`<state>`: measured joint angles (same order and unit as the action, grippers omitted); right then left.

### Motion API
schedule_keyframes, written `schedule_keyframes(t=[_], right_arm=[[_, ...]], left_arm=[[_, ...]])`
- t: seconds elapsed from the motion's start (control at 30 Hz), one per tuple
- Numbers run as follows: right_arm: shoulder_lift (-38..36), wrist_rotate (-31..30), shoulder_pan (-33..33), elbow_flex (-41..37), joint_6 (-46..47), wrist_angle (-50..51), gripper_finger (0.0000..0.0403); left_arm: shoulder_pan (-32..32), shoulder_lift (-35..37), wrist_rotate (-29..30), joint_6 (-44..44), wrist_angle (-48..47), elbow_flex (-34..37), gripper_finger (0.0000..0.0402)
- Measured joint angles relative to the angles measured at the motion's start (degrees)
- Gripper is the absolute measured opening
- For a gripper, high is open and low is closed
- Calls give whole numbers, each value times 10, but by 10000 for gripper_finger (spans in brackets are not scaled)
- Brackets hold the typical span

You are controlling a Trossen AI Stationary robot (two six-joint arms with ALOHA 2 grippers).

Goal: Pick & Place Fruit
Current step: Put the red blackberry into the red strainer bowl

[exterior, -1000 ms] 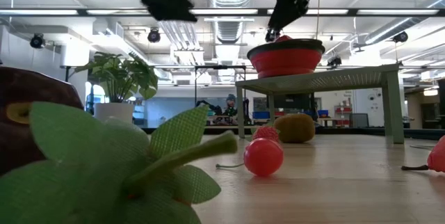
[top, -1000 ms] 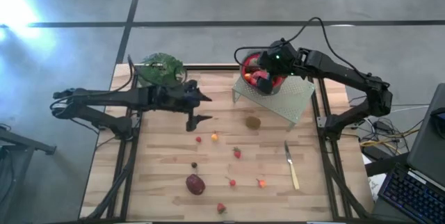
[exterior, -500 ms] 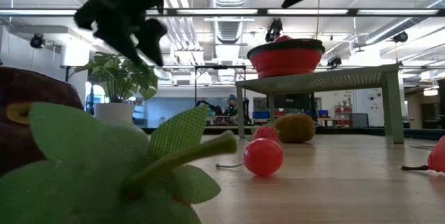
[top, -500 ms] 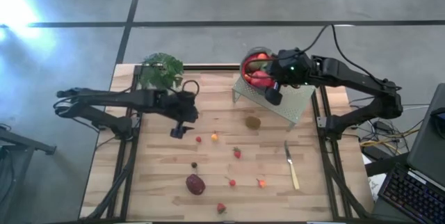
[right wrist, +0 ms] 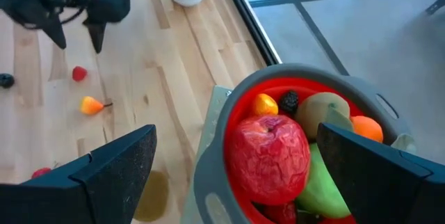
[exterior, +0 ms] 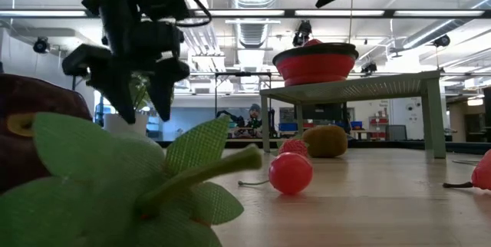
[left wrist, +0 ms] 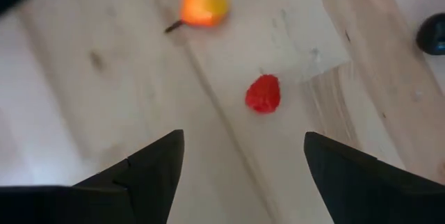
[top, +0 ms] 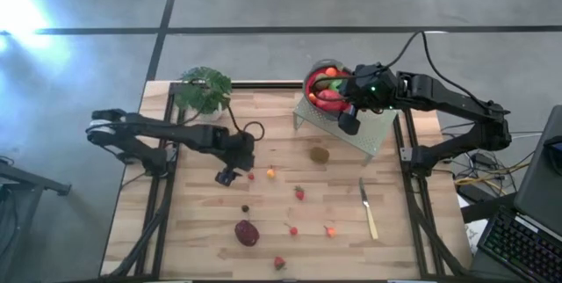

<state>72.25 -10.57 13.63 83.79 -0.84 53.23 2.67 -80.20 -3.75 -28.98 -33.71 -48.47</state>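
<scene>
From above, I am hanging my left end effector (top: 226, 177) over the worktop (top: 202, 230), fingers spread and holding nothing. The small red berry (top: 250, 176) is lying just beside it at 3 o'clock, the orange fruit (top: 270, 173) further along that line.

Level across, the spread fingers are hanging clear of the wood.

Through my left wrist, the berry (left wrist: 263, 93) is sitting ahead between my fingertips.

My right end effector (top: 348, 125), spread and empty, is waiting beside the red bowl (right wrist: 243, 113); left is nearer.
</scene>
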Motion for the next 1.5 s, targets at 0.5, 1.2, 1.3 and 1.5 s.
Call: schedule_keyframes(t=[0.5, 1.2, 1.3, 1.5], right_arm=[[0, 0, 0, 0, -2, 2, 391], [0, 0, 0, 0, 9, 3, 391], [0, 0, 0, 0, 9, 3, 391], [0, 0, 0, 0, 9, 2, 391]], left_arm=[[-36, -115, 2, -40, 57, 0, 300], [-39, -118, -13, -42, 73, -1, 181], [-39, -118, -12, -29, 73, -1, 156], [-39, -117, -11, 10, 72, -3, 106]])
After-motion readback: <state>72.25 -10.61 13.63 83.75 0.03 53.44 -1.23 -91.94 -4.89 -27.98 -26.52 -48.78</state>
